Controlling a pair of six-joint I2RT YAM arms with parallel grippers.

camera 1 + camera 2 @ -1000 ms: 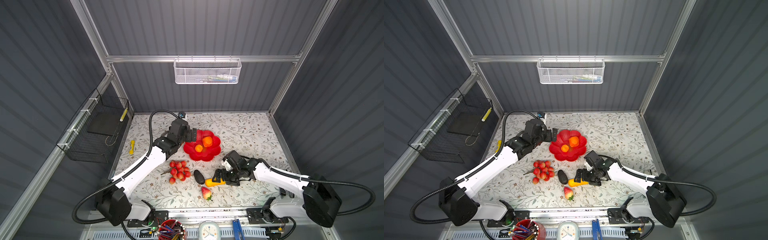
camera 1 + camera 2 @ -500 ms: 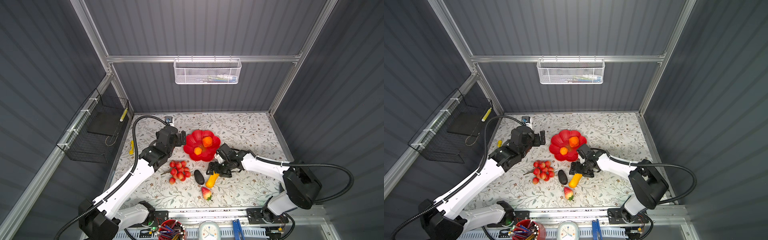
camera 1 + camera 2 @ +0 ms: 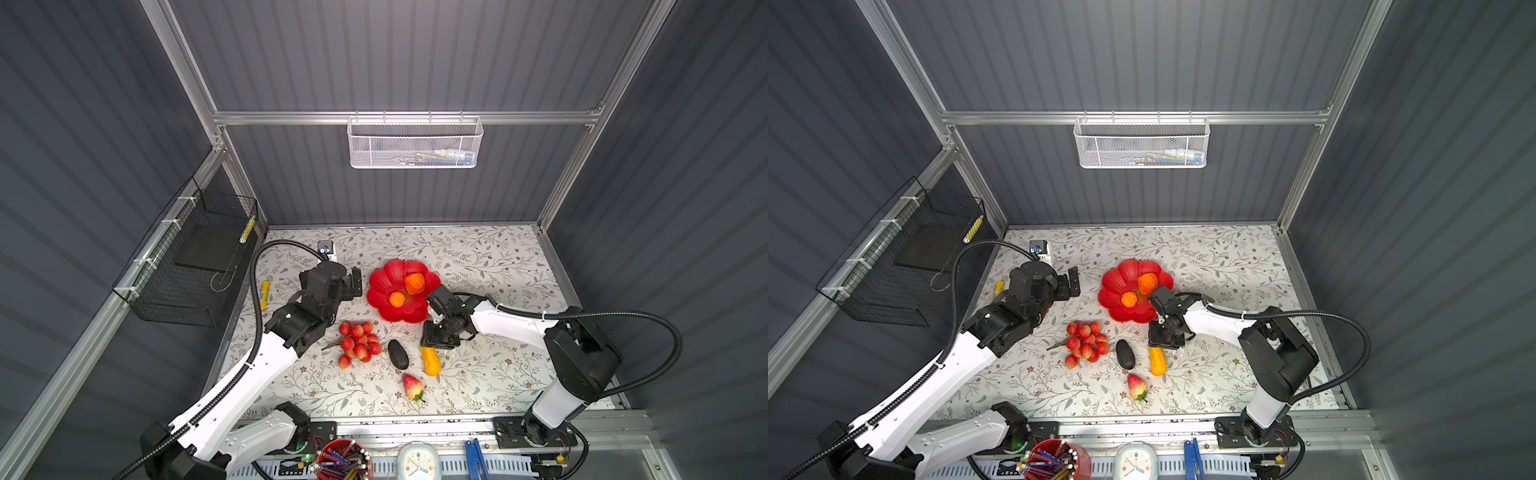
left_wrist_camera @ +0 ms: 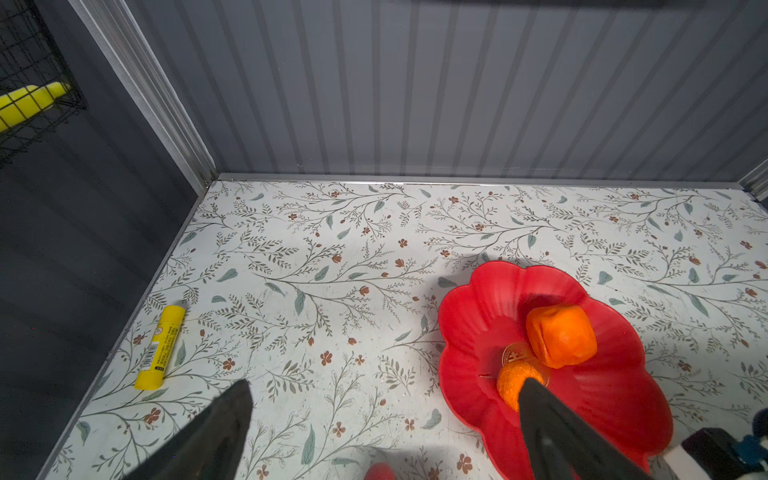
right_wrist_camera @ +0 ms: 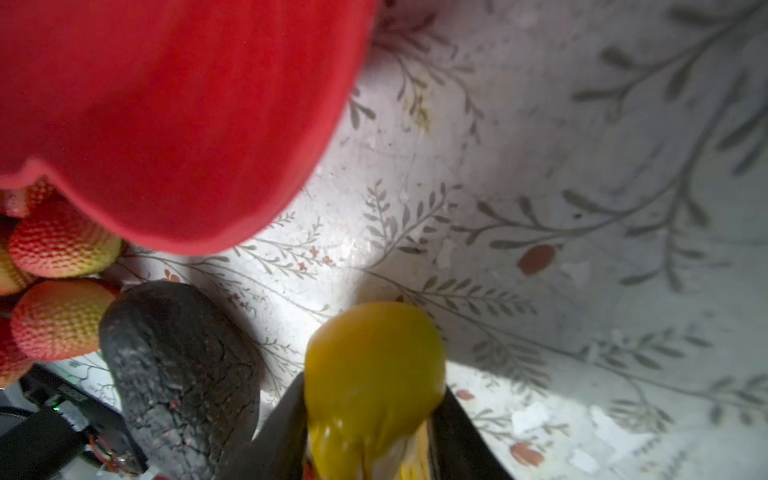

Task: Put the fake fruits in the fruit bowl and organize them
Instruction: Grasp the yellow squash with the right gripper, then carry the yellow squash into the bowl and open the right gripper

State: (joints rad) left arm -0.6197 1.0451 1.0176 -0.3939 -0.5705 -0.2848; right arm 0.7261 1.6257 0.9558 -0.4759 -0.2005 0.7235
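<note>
Item: yellow fruit (image 3: 431, 361), oblong, lying on the table (image 3: 478, 266) just below the bowl (image 3: 380, 291), beside the avocado (image 3: 398, 354). Right gripper (image 3: 434, 344): closing on the fruit's bowl-side end, jaws at both flanks. Left gripper (image 3: 355, 284): fully spread, holding nothing, just beside the bowl's left rim. Handling, judged: light, glossy, likely slippery. The skin seems to pucker between the pads, so probably soft. An end grip may let it swing, and mid-body would be the steadier hold. Bowl contents: blocky orange fruit (image 3: 414, 283), small orange (image 3: 397, 299). Outstanding on table: lychees (image 3: 358, 343), avocado, strawberry (image 3: 412, 386).
</note>
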